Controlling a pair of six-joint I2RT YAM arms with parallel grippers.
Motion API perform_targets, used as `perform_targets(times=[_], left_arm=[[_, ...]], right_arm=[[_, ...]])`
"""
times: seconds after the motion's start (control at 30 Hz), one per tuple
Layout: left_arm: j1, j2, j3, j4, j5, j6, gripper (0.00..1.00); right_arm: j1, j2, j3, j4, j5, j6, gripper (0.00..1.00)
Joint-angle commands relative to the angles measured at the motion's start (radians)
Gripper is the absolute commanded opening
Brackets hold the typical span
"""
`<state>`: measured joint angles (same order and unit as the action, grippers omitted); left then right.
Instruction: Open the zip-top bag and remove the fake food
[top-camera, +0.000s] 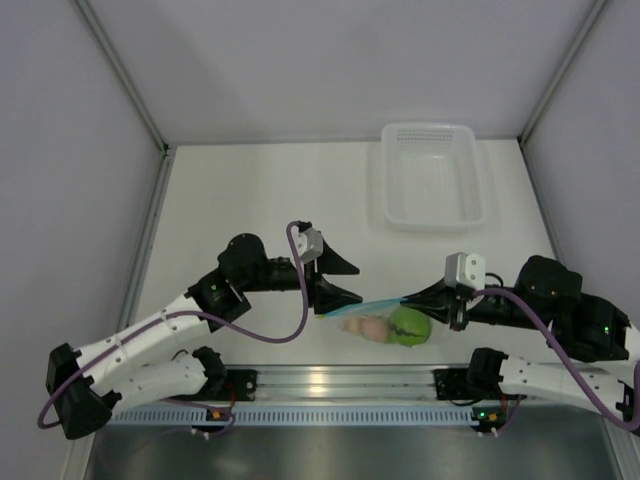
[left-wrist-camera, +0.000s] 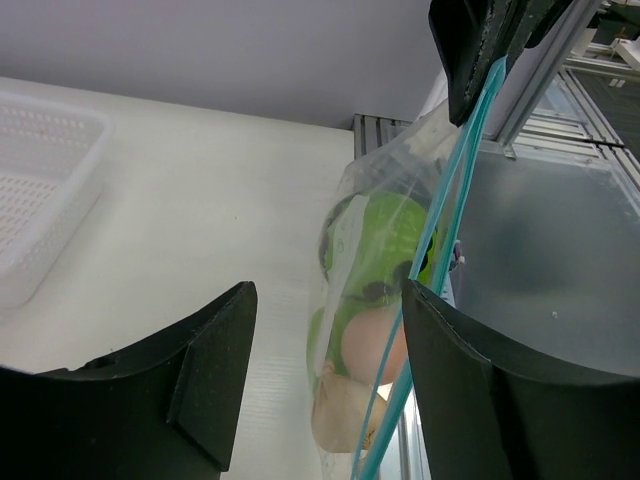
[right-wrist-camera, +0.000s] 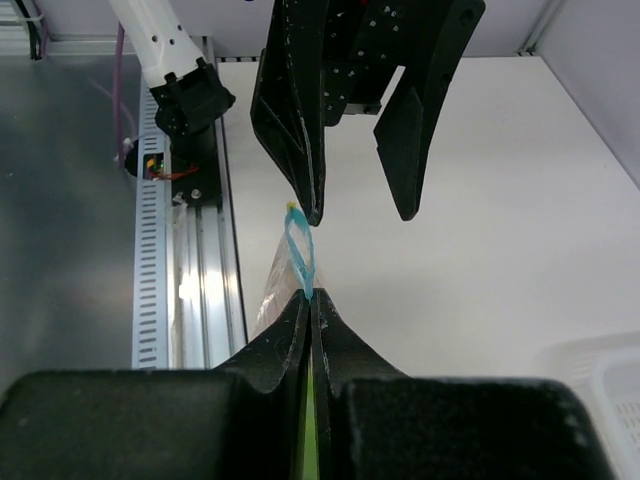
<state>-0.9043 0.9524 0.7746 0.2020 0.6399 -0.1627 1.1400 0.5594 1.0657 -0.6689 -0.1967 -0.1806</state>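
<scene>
We are at the opening step. The small clear crinkly zip-top bag (top-camera: 372, 306), with its light blue zip strip, hangs high over the pale worktop (top-camera: 250, 200), near the front metal rail (top-camera: 330, 380). Our right pincer (top-camera: 410, 298) is clamped on one end of the strip. Our left pincer (top-camera: 357, 283) stands wide apart, one finger just beside the other end, gripping nothing. Inside the bag are the fake food pieces: a round green ball (top-camera: 410, 327) and peach bits (top-camera: 366, 326). Next, we judge, the left pincer must close on one lip only and pull it away. A white perforated plastic basket (top-camera: 432, 220) sits far behind; plain grey walls (top-camera: 330, 70) enclose the worktop.
</scene>
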Motion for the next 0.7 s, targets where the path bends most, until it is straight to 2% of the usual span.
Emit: perform_targets(times=[0.0, 0.47, 0.67], left_arm=[[-0.004, -0.012, 0.003, 0.039, 0.023, -0.006, 0.65], [-0.004, 0.049, 0.017, 0.04, 0.069, -0.008, 0.58], [-0.004, 0.092, 0.02, 0.04, 0.156, -0.012, 0.57]], right_arm=[[-0.008, 0.004, 0.007, 0.075, 0.016, 0.006, 0.0], [-0.009, -0.001, 0.008, 0.088, 0.017, 0.012, 0.0], [-0.008, -0.012, -0.003, 0.12, 0.026, 0.021, 0.0]])
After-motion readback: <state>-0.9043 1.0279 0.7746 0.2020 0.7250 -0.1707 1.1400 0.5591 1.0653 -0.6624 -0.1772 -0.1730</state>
